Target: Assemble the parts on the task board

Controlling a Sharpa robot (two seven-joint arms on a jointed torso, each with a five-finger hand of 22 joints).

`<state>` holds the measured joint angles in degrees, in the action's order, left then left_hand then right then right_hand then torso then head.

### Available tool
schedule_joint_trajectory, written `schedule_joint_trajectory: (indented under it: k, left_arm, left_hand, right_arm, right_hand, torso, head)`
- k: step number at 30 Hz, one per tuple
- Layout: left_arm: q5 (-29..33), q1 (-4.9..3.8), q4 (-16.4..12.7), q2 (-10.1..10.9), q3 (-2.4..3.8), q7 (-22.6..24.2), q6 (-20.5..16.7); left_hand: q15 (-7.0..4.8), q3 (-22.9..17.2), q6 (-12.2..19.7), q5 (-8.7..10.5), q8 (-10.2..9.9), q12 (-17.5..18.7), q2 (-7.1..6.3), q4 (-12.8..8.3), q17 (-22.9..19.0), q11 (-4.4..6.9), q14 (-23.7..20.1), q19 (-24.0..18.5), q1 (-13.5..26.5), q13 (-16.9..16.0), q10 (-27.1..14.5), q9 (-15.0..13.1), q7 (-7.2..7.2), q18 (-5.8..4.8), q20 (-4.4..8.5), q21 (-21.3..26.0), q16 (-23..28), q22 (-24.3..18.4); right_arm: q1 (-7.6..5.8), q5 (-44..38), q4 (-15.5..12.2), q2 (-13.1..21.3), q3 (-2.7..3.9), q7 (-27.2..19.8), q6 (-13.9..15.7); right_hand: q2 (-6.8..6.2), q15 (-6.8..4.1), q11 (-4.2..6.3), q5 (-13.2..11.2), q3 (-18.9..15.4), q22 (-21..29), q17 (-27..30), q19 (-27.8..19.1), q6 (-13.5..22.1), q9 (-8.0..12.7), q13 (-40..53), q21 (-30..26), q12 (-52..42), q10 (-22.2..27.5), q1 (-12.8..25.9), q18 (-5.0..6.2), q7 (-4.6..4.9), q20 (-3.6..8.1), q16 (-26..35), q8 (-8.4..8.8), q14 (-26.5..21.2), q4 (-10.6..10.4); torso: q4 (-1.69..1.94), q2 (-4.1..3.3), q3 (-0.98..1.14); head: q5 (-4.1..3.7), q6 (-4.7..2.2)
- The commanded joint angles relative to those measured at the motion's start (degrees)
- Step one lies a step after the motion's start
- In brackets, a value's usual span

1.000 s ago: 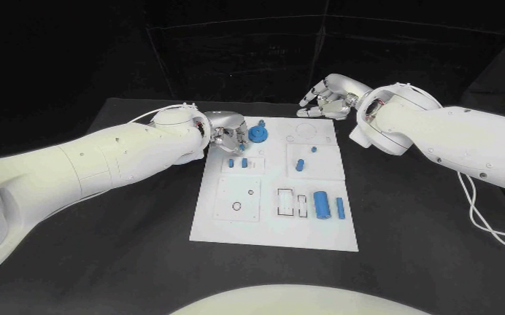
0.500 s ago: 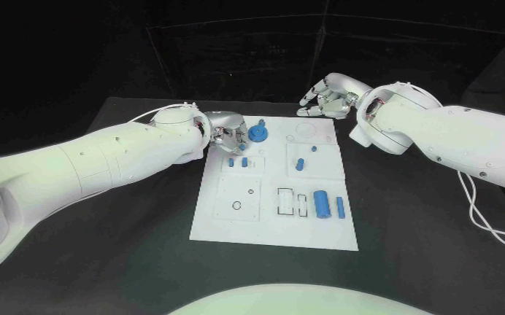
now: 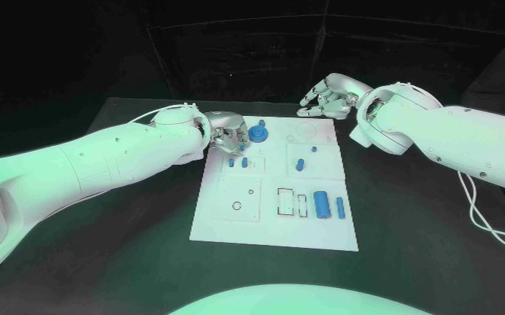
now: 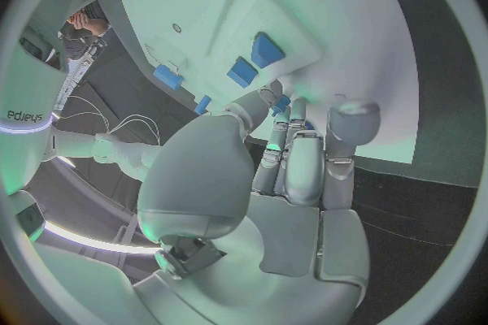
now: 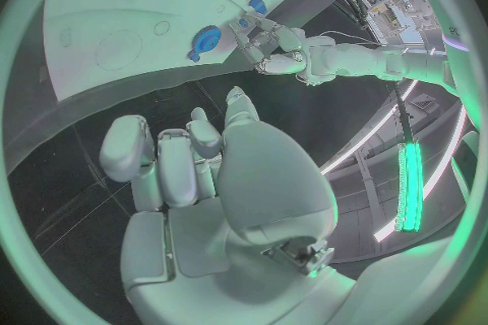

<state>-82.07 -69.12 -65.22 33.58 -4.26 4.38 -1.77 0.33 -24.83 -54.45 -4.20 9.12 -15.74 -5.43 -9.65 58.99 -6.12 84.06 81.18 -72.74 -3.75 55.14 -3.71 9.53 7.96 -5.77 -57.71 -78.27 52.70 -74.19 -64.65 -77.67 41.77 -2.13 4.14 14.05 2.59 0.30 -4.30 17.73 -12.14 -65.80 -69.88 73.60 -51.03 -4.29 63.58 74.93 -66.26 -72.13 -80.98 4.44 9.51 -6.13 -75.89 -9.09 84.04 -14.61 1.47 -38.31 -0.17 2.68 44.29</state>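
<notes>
Task board lies flat at the middle of the black bench, with blue parts on it: a round knobbed part near its far left corner, two small pegs just nearer, and two cylinders toward its near right. Left hand sits at the board's far left edge, just beside the knobbed part, fingers curled toward the pegs; whether it grips anything I cannot tell. Right hand hovers beyond the board's far right corner, apart from all parts, fingers curled in and grasping nothing.
</notes>
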Motion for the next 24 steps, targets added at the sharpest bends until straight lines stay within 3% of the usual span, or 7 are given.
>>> schedule_joint_trajectory:
  k: [1,5,7,9,10,16,24]
  left_arm:
    - [0.2,-0.04,-0.1,0.3,0.02,-0.3,-0.9]
    - [0.2,-0.02,-0.5,1.0,0.04,-0.1,-2.3]
    - [0.4,-0.02,-0.7,1.3,0.05,0.1,-2.8]
    - [1.4,-0.01,-0.9,1.9,0.11,0.5,-3.8]
    - [1.9,-0.01,-1.0,2.1,0.14,0.7,-4.0]
    - [11.3,-0.03,-1.3,4.7,0.95,3.2,-6.2]
    - [34.7,-0.05,-3.0,7.9,1.21,15.0,-12.5]
  left_hand:
    - [0.4,0.6,0.7,0.34,-0.5,0.3,-0.46,0.1,-0.2,-0.05,0.3,-0.3,-0.4,0.0,-0.8,0.0,0.03,-0.41,-0.22,0.7,0.2,-0.4]
    - [0.5,1.4,2.4,0.34,-1.6,0.7,-0.5,-0.2,-0.4,-0.21,0.3,-0.6,-0.8,0.0,-2.6,0.1,0.23,-0.19,-0.38,1.7,0.2,-1.4]
    - [0.52,1.7,2.9,0.35,-1.9,0.7,-0.45,-0.2,-0.4,-0.24,0.3,-0.6,-0.9,0.0,-3.1,0.1,0.22,-0.16,-0.41,1.8,0.2,-1.5]
    - [0.53,2.0,3.1,0.35,-2.0,0.7,-0.37,-0.2,-0.4,-0.27,0.3,-0.6,-1.0,0.0,-3.4,0.0,0.24,-0.13,-0.43,1.9,0.1,-1.6]
    - [0.54,2.0,3.1,0.35,-2.0,0.7,-0.34,-0.2,-0.3,-0.27,0.3,-0.6,-1.0,0.0,-3.5,0.0,0.25,-0.12,-0.43,2.0,0.1,-1.7]
    - [0.69,2.1,1.9,0.1,-1.4,-0.2,0.7,-0.1,-0.3,-0.51,0.4,-0.5,-1.4,-0.2,-3.1,-0.2,0.58,-0.07,-0.56,2.4,0.0,-2.0]
    - [0.89,1.8,-1.8,-0.18,0.4,-2.3,2.31,0.9,-0.8,-0.59,0.1,-1.2,-0.5,-0.5,-0.1,-0.6,1.15,0.33,-0.78,4.4,0.1,-4.1]
  right_arm:
    - [-0.1,0.0,0.1,0.1,0.03,-0.4,0.1]
    - [-0.09,0.0,0.5,0.1,0.03,-0.2,0.4]
    - [-0.08,-0.1,0.7,0.1,0.03,-0.1,0.3]
    - [-0.05,-0.9,1.1,0.2,0.03,0.0,-0.3]
    - [-0.04,-1.4,1.2,0.2,0.03,0.0,-0.5]
    - [0.41,-7.6,2.2,0.8,0.02,0.0,-3.2]
    - [2.31,-19.5,1.0,2.2,0.0,-0.3,-2.4]
  right_hand:
    - [0.63,-0.42,0.01,0.4,-0.4,0.3,0.3,-0.7,0.4,0.1,-1.7,-0.4,1.7,1.7,-0.2,1.23,-0.19,-0.08,0.5,-0.23,1.5,0.0]
    - [0.9,-0.45,0.02,0.4,-0.9,4.1,4.4,-3.1,0.6,0.1,-16.8,-3.3,16.7,12.7,-1.1,2.0,-0.17,-0.04,4.2,-0.42,0.3,-0.4]
    - [1.02,-0.41,0.16,0.7,-0.8,5.9,5.9,-4.3,-0.3,-0.1,-18.7,-4.7,19.1,14.2,-1.9,2.46,-0.33,0.08,5.7,-0.98,-0.2,-0.3]
    - [1.2,-0.86,0.52,4.8,0.1,8.5,10.4,-5.9,-2.9,-0.7,-22.2,-6.8,24.1,17.2,-4.6,2.97,-0.79,0.4,9.8,-2.57,-1.4,0.4]
    - [1.13,-0.97,0.51,4.9,0.3,9.0,11.5,-6.1,-3.2,-0.7,-23.5,-7.2,25.5,17.5,-5.4,3.03,-0.86,0.46,10.8,-2.75,-1.6,0.6]
    - [0.43,-0.99,0.15,-1.3,1.5,10.2,15.6,-5.1,-4.7,-0.5,-38.3,-8.8,40.5,14.2,-10.8,2.98,-1.11,0.56,15.4,-3.61,-0.8,1.4]
    - [-0.07,-0.7,-0.02,-3.7,1.7,8.6,13.7,-3.5,-5.2,0.3,-44.9,-7.8,46.7,13.4,-12.9,2.64,-1.28,0.41,14.0,-1.7,0.2,2.0]
  torso:
    - [-0.04,0.01,-0.03]
    - [0.01,0.01,-0.08]
    - [0.03,0.0,-0.07]
    - [0.04,0.01,-0.05]
    - [0.04,0.03,-0.07]
    - [0.02,0.07,-0.07]
    - [0.26,0.04,-0.21]
  head:
    - [-0.04,-0.04]
    - [-0.21,-0.12]
    - [-0.27,-0.15]
    - [-0.32,-0.2]
    - [-0.34,-0.2]
    - [-0.52,-0.37]
    - [-1.53,-0.97]
